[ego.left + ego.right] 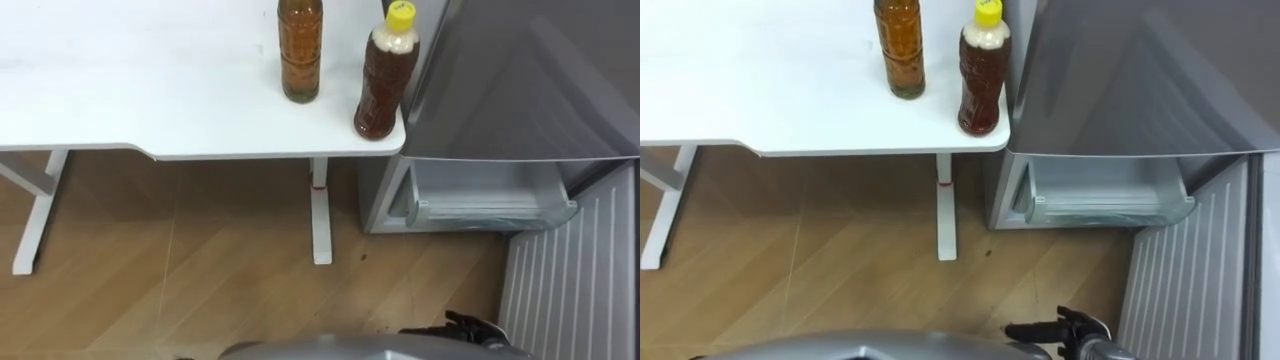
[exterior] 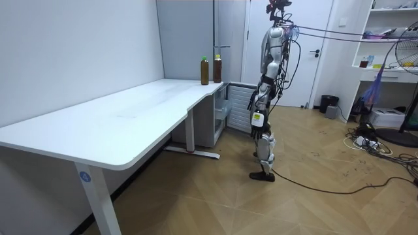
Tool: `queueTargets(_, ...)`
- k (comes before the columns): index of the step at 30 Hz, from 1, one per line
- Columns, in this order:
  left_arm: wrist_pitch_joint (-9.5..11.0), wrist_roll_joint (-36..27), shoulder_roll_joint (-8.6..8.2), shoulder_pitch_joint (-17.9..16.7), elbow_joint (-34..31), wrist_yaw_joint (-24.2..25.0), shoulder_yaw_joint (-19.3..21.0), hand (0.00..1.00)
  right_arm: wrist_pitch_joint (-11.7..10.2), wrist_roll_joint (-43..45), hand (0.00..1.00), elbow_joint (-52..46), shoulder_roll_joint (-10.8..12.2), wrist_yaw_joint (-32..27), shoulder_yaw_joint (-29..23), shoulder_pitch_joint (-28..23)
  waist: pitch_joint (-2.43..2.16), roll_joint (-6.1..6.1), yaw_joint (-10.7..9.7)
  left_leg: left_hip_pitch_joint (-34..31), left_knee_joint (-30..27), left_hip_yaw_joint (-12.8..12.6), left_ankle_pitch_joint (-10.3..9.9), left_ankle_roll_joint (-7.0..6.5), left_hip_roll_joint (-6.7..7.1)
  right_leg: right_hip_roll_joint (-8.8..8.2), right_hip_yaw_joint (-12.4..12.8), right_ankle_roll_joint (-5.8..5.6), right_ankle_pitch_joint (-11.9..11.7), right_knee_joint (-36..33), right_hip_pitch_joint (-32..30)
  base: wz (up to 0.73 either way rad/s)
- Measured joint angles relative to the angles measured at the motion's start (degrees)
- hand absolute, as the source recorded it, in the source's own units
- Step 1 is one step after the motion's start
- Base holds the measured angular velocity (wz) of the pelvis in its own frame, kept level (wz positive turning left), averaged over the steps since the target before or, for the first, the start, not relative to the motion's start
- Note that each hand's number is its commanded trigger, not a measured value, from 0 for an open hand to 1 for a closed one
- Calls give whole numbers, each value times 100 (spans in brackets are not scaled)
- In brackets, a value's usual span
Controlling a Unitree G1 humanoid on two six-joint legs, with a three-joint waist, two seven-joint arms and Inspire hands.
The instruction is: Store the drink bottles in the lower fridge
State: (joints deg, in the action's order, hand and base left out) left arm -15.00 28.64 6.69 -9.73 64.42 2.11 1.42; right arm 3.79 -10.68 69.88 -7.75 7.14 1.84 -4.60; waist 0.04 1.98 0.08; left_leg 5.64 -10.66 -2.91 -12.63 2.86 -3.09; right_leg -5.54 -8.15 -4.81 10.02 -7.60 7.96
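Room view: bottles on white table

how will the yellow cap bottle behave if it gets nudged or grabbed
The yellow-capped bottle looks nearly full, so it is probably heavy for its size. Tall and narrow, standing at the table corner, it could tip or drop off if pushed. Its contoured body may help grip.

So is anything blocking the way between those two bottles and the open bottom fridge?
Nothing blocks the yellow-capped bottle: it stands at the table corner beside the fridge, whose lower compartment is open below. The other bottle has the yellow-capped one between it and the fridge.
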Motion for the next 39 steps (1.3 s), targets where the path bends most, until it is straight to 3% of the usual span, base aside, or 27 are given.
queueTargets(4, -4, -393, -6, -24, 16, -377, 302, 0, 11, 0, 0, 46, 1, 2, -93, -2, -19, 35, 3, -1, -5, -1, 0, 0, -1, 0, -8, 0, 0, -3, -7, 0)
queueTargets(11, 43, -1952, -5, 10, -5, -1172, 625, 0, 174, -40, 0, 33, 2, -82, -89, 7, -39, 38, 2, 7, -6, 0, 0, 0, -1, -2, -34, 1, -1, -11, 23, 0)
queueTargets(15, 296, -3202, -11, -10, -16, -1572, 889, 0, 211, -34, 0, 2, 1, -118, -101, -5, -32, 55, 5, 2, 7, 43, 0, 0, 3, -2, -56, 1, 0, -4, 15, 3)
queueTargets(20, 550, -4333, 9, -76, -26, -2079, 1342, 0, 257, -20, 0, -97, 1, -179, -214, -83, -37, 54, 15, 8, 11, 43, 0, 0, 3, -3, -60, 1, 2, -10, 23, 0)
queueTargets(28, 832, -4953, 52, -111, -260, -2948, 1716, 0, 256, 232, 0, -163, -2, -262, -319, -104, -47, -8, 37, 106, 56, 62, -11, -3, 4, -2, -72, 0, 2, -16, 124, 0)
queueTargets(30, 1022, -5262, 61, -118, -407, -3196, 1778, 0, 242, 224, 0, -180, -3, -334, -319, -123, -48, -33, 57, 108, 58, 61, -12, -5, 4, -2, -61, 2, 1, -22, 117, 0)
queueTargets(34, 1162, -5856, 61, -232, -914, -3572, 1849, 0, 236, 228, 0, -197, -3, -397, -315, -135, -53, -45, 70, 143, 59, 61, -12, -6, 3, 0, -50, 3, 0, -33, 119, 0)
queueTargets(39, 1447, -6381, 79, -305, -2165, -4330, 1885, 0, 227, 349, 0, -414, -32, -453, -314, -225, -59, -74, 182, 181, 87, 174, -11, -7, 23, 7, -46, 3, 0, -26, 135, 0)
